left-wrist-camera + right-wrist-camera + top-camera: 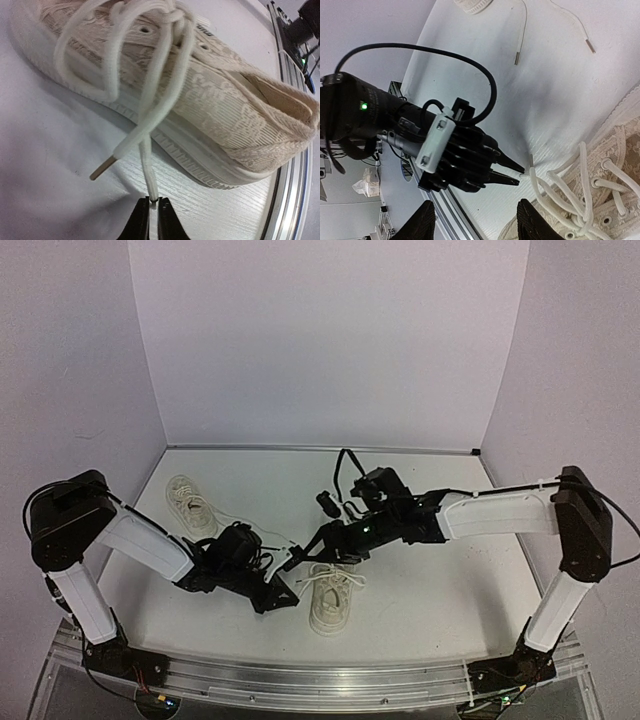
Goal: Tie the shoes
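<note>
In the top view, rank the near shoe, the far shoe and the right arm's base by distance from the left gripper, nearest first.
1. Near shoe, just right of the left gripper.
2. Far shoe, back-left.
3. Right arm's base, front-right corner.

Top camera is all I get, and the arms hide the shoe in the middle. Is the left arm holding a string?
Observer: Yes. In the left wrist view, the left gripper has its jaws shut on one lace of the middle shoe.
Operator: Is the other arm grabbing one too?
Observer: No. In the right wrist view, the right gripper has its jaws wide open with nothing between them.
</note>
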You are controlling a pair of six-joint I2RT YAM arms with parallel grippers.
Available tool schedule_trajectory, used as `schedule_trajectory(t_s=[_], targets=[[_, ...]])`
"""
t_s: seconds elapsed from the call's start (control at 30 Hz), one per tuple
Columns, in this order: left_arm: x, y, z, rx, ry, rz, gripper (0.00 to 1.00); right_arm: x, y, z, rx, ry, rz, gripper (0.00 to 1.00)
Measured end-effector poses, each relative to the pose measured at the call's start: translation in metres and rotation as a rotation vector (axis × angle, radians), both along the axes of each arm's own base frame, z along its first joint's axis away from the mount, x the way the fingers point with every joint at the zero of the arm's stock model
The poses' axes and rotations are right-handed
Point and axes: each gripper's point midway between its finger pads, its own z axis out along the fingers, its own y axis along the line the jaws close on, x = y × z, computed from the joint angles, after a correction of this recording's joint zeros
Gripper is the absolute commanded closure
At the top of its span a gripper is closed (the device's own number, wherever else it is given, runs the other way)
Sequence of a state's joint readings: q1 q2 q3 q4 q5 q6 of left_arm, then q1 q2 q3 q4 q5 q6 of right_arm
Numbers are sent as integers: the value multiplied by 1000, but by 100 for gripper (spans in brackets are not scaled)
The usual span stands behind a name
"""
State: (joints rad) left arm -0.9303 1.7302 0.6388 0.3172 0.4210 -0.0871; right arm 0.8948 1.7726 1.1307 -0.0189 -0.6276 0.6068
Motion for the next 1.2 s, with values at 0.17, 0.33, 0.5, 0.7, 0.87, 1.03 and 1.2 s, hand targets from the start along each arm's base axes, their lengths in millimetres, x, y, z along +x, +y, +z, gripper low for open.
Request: schedule_trajectory(t_s=[0.17, 0.33, 0.5, 0.7, 0.87, 1.03, 1.2], targets=[[-8, -5, 2, -2, -11, -28, 100, 6, -19, 19, 21, -32, -35, 47], [-18, -10, 22, -36, -28, -59, 100, 11, -37, 12, -5, -20, -65, 47], [-23, -17, 48, -84, -63, -75, 92, 9, -50, -2, -42, 6, -78, 47], [-12, -13, 48, -38, -90, -23, 100, 7, -55, 0, -43, 2, -81, 47], [-11, -10, 29, 10, -65, -10, 72, 8, -57, 3, -37, -3, -83, 46], [-5, -4, 9, 67, -60, 27, 69, 8, -57, 2, -39, -2, -84, 46], [3, -2, -3, 109, -75, 59, 66, 6, -59, 0, -45, 3, -84, 46]])
